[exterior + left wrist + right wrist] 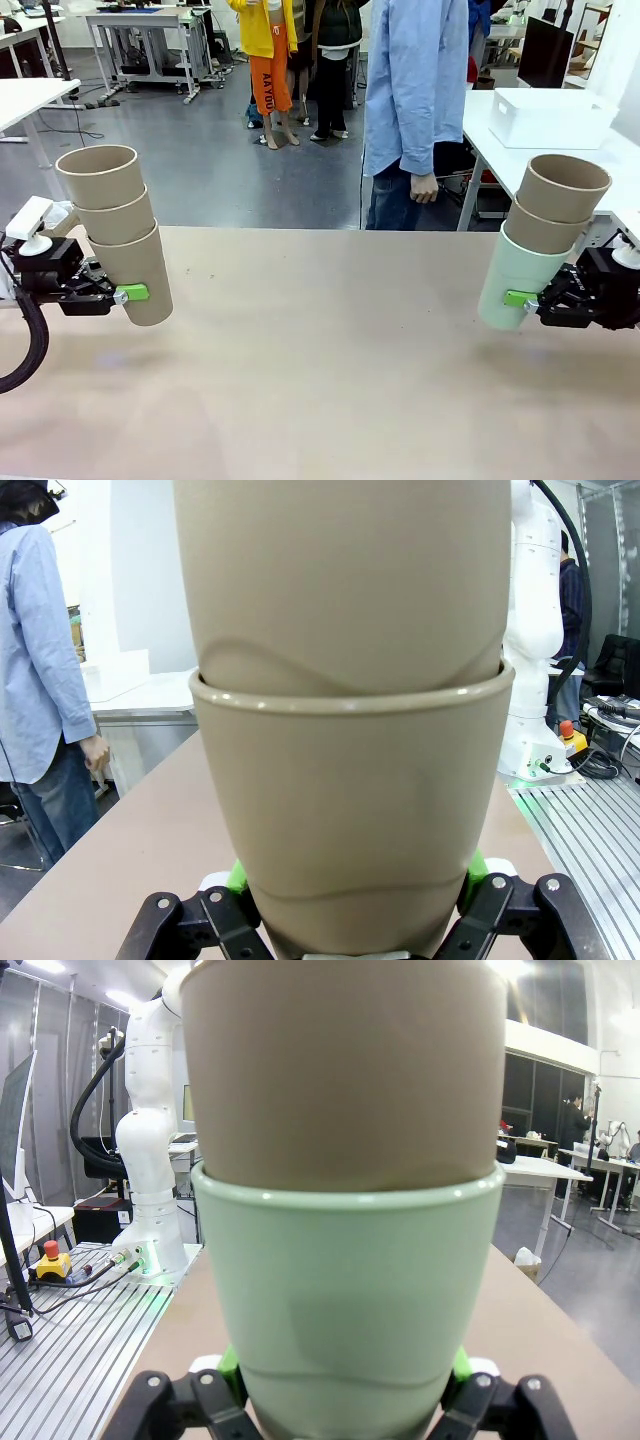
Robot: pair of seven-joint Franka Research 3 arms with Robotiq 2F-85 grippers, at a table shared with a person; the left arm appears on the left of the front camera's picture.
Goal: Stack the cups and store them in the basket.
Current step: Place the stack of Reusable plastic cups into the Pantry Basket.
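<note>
Only some letters on the orange trousers in the background are readable.
Nothing legible stands on the cups (115,235) or the table (320,380); any other print on the far background gear is too small and blurred to make out.

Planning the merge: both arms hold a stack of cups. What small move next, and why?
Probably bring the left gripper with its three tan cups toward the right gripper's mint-bottomed stack: two separate stacks, held far apart, must become one.

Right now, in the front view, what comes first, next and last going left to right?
Tan cup stack in the left gripper → person in a blue shirt → mint green cup holding two tan cups, in the right gripper.
</note>
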